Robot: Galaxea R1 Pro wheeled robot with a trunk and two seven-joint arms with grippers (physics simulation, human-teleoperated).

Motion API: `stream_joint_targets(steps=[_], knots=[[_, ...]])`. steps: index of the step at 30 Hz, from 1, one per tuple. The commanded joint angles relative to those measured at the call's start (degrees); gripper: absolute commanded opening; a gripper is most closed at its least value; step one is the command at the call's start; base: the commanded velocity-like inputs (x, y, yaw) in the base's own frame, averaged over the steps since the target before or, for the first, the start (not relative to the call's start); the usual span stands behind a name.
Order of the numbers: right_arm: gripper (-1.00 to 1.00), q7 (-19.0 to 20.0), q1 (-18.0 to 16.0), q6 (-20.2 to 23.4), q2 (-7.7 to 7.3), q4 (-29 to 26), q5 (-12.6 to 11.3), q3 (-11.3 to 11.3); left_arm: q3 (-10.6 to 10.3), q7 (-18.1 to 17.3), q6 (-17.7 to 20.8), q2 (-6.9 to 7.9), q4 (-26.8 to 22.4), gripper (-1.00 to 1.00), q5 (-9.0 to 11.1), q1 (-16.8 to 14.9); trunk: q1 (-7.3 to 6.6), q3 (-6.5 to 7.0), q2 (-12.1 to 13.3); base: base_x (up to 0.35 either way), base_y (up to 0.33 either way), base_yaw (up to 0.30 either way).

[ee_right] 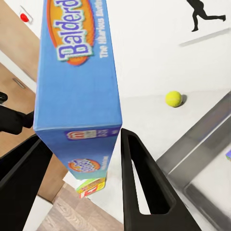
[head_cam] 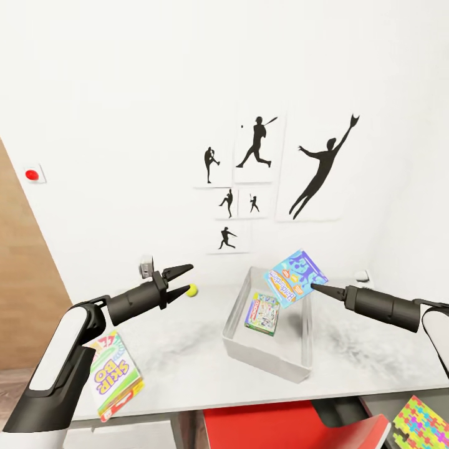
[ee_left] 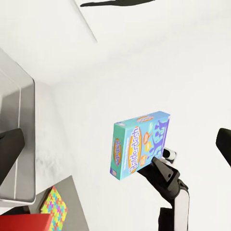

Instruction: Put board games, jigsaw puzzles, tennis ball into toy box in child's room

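My right gripper [head_cam: 313,287] is shut on a blue-white board game [head_cam: 295,278], held tilted in the air over the far part of the toy box [head_cam: 293,365]. The wrist view shows that board game [ee_right: 79,96] edge-on between the two fingers [ee_right: 139,178]. Another small board game [head_cam: 262,313] lies inside the toy box. The tennis ball [head_cam: 192,290] rests on the table [head_cam: 174,349], just past the tips of my open left gripper [head_cam: 186,279]. A yellow-green board game [head_cam: 112,374] lies at the table's front left edge. One jigsaw puzzle [head_cam: 421,427] sits low at the right.
A red surface [head_cam: 268,427] shows below the table's front edge. The white wall carries black sports silhouettes [head_cam: 255,143] and two small fittings [head_cam: 147,267] near table height. A wooden panel [head_cam: 25,293] stands at the left.
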Motion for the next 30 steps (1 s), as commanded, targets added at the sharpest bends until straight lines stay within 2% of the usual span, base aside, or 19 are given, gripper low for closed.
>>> stream_joint_targets(steps=[1, 19, 21, 23, 25, 30], knots=[[-1.00, 0.4, -0.1, 0.3, 0.00, 0.0, 0.3, -0.1, 0.0, 0.6, 0.1, 0.03, 0.0, 1.00, 0.6, 0.0, 0.03, -0.09, -0.1, 0.003, -0.028, 0.000], [-1.00, 0.3, -0.1, 0.3, 0.03, 0.0, 0.3, -0.3, 0.1, 0.6, 0.0, 0.03, 0.0, 1.00, 0.6, 0.0, 0.03, -0.09, -0.1, 0.001, -0.047, 0.000], [-1.00, 0.3, -0.1, 0.3, 0.13, 0.5, 0.3, -0.1, 0.2, 0.5, 0.0, 0.07, 0.0, 1.00, 0.5, 0.0, 0.03, -0.09, -0.1, 0.000, -0.002, 0.000], [-1.00, -0.4, -0.7, 0.3, 0.78, 1.1, 0.7, -0.8, -0.4, 0.4, -0.1, 0.72, 0.0, 1.00, 1.0, 0.4, 0.03, -0.10, -0.1, 0.000, 0.000, 0.000], [-1.00, -0.5, -0.8, 0.3, 1.29, 1.8, 0.7, -1.4, -0.4, 0.4, -0.1, 0.78, 0.0, 1.00, 1.0, 0.4, 0.03, -0.10, -0.1, 0.000, 0.000, 0.000], [-1.00, -0.5, -0.8, 0.3, 1.29, 2.9, 0.7, -1.4, -0.4, 0.4, -0.1, 0.78, 0.0, 1.00, 1.0, 0.4, 0.03, -0.10, -0.1, 0.000, 0.000, 0.000]])
